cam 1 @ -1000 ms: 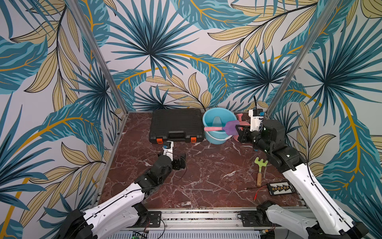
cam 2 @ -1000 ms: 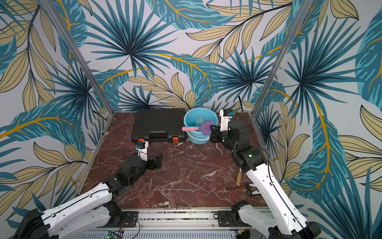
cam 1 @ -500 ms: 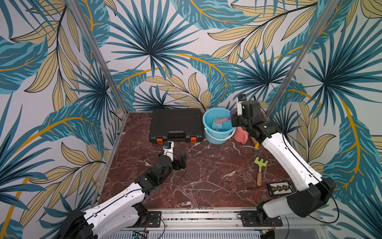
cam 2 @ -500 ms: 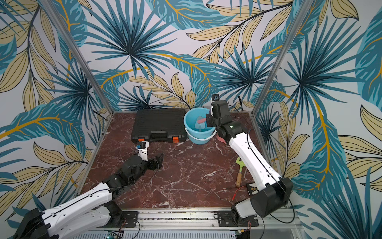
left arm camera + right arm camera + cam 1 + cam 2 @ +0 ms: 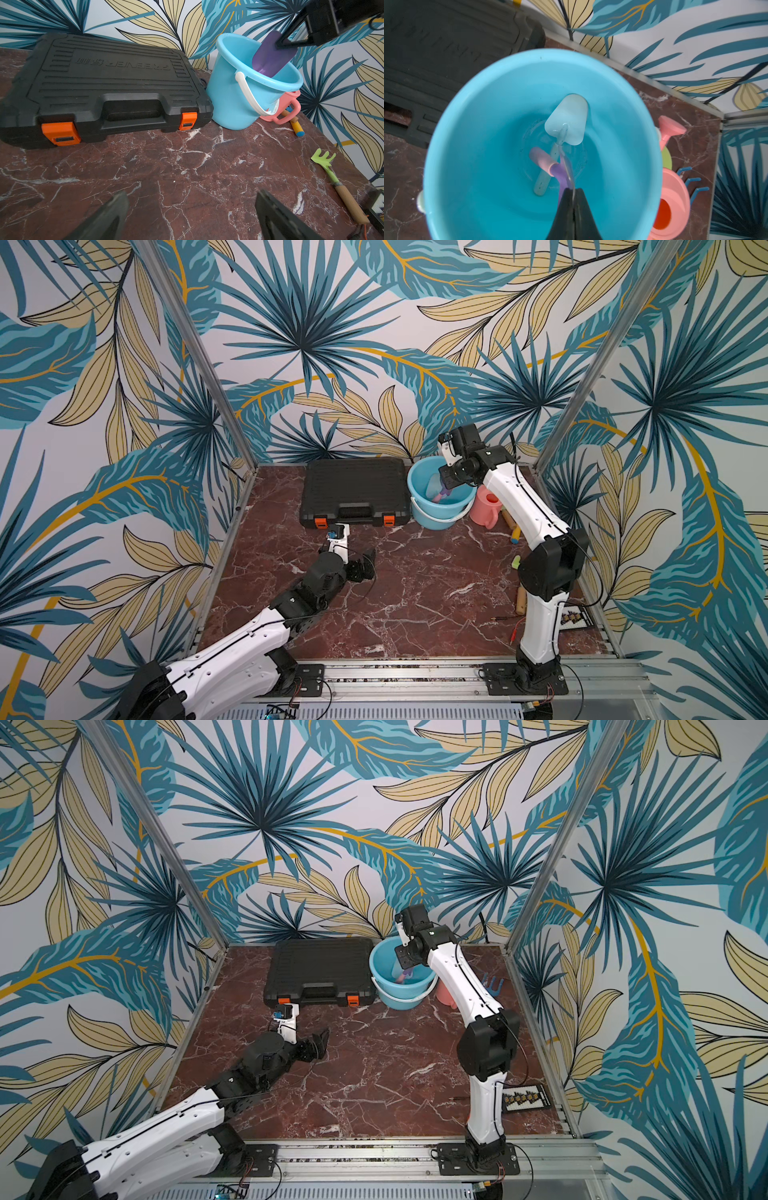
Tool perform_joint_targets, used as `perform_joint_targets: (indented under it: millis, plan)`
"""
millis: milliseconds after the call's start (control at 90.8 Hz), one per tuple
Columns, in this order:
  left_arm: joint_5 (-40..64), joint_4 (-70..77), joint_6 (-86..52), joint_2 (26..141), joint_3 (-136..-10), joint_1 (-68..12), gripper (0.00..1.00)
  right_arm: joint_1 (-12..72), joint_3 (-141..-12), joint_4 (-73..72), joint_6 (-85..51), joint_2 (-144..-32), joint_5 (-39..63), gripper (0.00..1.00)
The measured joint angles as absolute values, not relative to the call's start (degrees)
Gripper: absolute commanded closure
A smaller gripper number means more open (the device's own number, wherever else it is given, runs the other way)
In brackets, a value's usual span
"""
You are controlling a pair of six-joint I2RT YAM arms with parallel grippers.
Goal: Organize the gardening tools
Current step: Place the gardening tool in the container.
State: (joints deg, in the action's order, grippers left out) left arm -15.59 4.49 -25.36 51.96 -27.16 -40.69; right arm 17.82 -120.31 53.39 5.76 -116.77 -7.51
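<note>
My right gripper (image 5: 573, 192) hangs over the blue bucket (image 5: 415, 489), its jaws pinched on the blade edge of the purple shovel (image 5: 560, 176). The shovel stands with its pink handle down inside the bucket and its blade (image 5: 270, 56) above the rim. A pale blue trowel (image 5: 566, 120) lies inside too. My left gripper (image 5: 191, 193) rests open and empty low over the marble floor, in front of the black case. The green rake (image 5: 324, 161) lies at the right. Right of the bucket stand the pink watering can (image 5: 486, 506) and the blue fork-rake (image 5: 494, 986).
The black case (image 5: 353, 489) with orange latches sits shut at the back, left of the bucket. A yellow handle with a blue tip (image 5: 297, 127) lies by the watering can. A small black tray (image 5: 525, 1096) sits near the front right corner. Patterned walls close in three sides.
My right arm swung from beside the bucket to above it, turning the purple shovel from lying across the rim to handle-down inside. The left arm has not moved.
</note>
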Motion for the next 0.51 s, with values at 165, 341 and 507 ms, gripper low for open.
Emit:
perform_joint_targets:
  millis: [165,341,507]
  plan:
    - [-15.6,4.5,-25.4,52.0,-27.2,-40.7,0.0,16.0,-120.3,54.8,5.4,-117.8,-6.4,0.39]
    - [-15.6,4.5,-25.4,52.2,-27.2,-40.7,0.0,16.1,-112.5,49.0,2.5,-111.6,-8.6,0.15]
    - [-15.6,4.5,-25.6,52.7,-27.2,-40.7,0.0,16.2,-101.1,41.7,-1.2,-98.9,-12.0,0.04]
